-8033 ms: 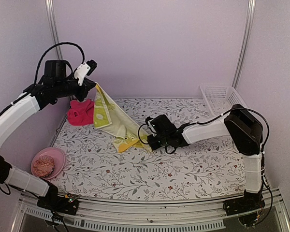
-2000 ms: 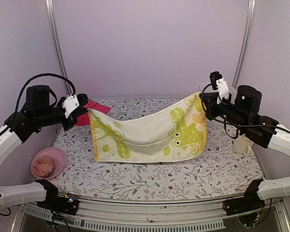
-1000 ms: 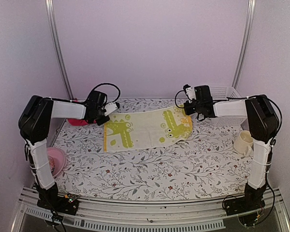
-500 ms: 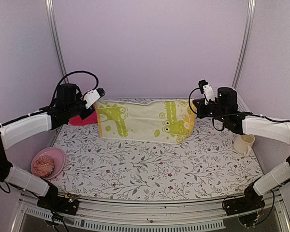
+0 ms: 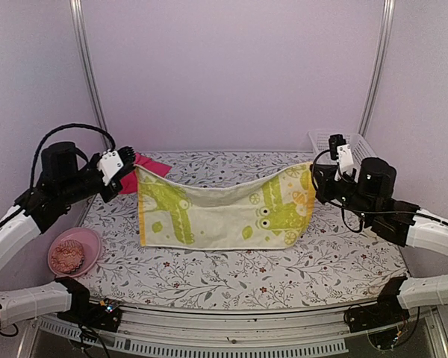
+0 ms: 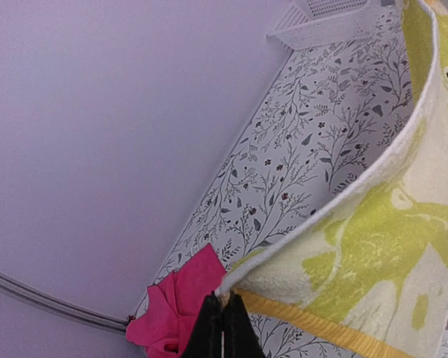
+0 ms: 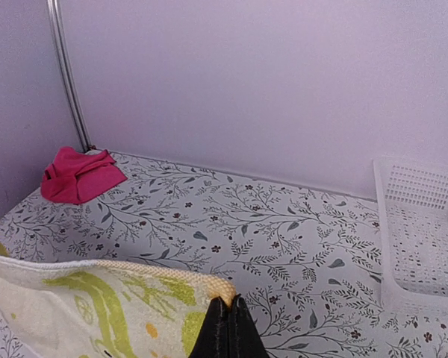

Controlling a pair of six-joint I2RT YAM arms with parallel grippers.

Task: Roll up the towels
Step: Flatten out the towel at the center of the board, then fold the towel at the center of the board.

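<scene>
**Yellow-green towel held spread between both arms**

At the near left of the table [image 5: 231, 280], a pink bowl [image 5: 75, 252] with something brownish inside is noted, well apart from the work.

Above mid-table, the yellow-green towel [image 5: 220, 212] is held up by its two upper corners. One corner is pinched in the left gripper [image 5: 132, 170], the other in the right gripper [image 5: 314, 180]. In the wrist views both pairs of jaws are seen pressed fully together on the hem. The top edge sags between the corners. Whether the lower edge brushes the table or hangs just above it cannot be told.

The hold is judged to have a purpose: the cloth is spread wide so that it can be laid down flat and unwrinkled for rolling. No rolling has been started yet.

Farther back, the pink towel [image 5: 151, 165] is seen crumpled in the far left corner, just behind the left gripper — untouched, presumably to be rolled second. A white basket [image 5: 343, 143] is noted at the far right.
</scene>
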